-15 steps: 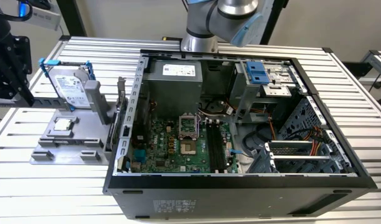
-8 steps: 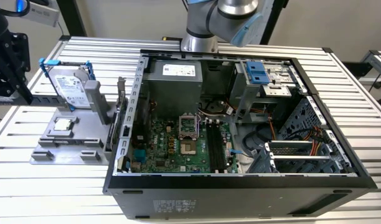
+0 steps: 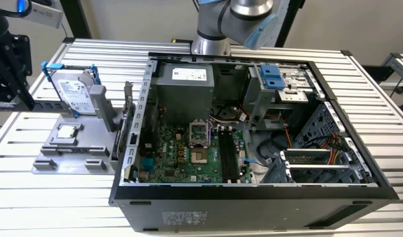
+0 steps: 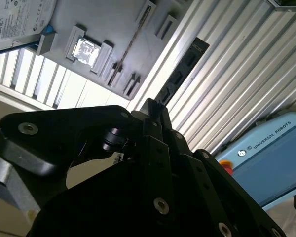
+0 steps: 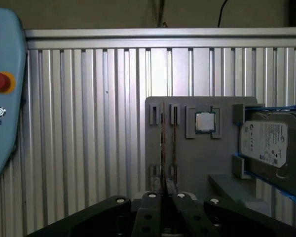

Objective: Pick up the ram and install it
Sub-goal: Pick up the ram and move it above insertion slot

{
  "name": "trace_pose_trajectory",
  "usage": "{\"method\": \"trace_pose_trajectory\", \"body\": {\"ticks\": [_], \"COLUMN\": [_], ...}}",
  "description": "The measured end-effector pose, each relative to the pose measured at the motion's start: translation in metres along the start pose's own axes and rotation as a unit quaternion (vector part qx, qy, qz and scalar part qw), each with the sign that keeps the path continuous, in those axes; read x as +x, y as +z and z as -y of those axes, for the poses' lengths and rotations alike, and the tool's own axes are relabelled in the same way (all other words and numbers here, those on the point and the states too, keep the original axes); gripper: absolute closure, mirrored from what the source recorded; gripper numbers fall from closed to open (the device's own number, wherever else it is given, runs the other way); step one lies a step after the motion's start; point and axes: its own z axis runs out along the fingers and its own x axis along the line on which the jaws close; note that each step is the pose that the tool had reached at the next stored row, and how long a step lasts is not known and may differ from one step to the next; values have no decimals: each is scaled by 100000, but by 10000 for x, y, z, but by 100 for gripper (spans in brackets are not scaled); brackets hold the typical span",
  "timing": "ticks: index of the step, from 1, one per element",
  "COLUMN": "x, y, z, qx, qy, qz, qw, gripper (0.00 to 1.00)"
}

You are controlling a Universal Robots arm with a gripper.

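Now hand clamped on ram; stick juts straight out beyond it, clear of gray holder.

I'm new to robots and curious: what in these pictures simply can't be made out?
The ram: near end hidden by the pincer, second wrist view.
The hard drive: cut by first wrist view's edge.
The arm: cut by exterior view's top edge.

The pincer clamps the ram edge-on over a ribbed worktop; beyond, a grey holder carries a processor chip beside a blue-framed hard drive.
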Motion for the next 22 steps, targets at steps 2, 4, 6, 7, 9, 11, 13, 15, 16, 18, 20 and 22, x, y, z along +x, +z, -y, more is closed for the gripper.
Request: {"method": "trace_pose_trajectory", "body": {"ticks": [2,4,6,7,9,11,13,15,16,18,20,22], "x": [0,-1,-1,-2,-3,-4,-5,-6,-7,-8,-9,-11], "y": [-1,-3,-2,-3,-3,-4,-5,-7,-8,-9,-10,-11], "z": [1,16,45,62,97,135,175,219,243,290,337,388], "qx": [-3,-17,-5,-9,-17,-41,-68,-110,-128,-165,-205,-252], "qy": [-1,-5,1,1,1,1,2,2,3,-1,1,5], "qz": [-5,-17,-6,-8,-3,-3,-2,-10,-8,-5,-10,-7], "qw": [100000,100000,100000,100000,100000,100000,100000,100000,100000,100000,100000,100000], "gripper": [100,100,100,100,100,100,100,100,100,100,100,100]}}
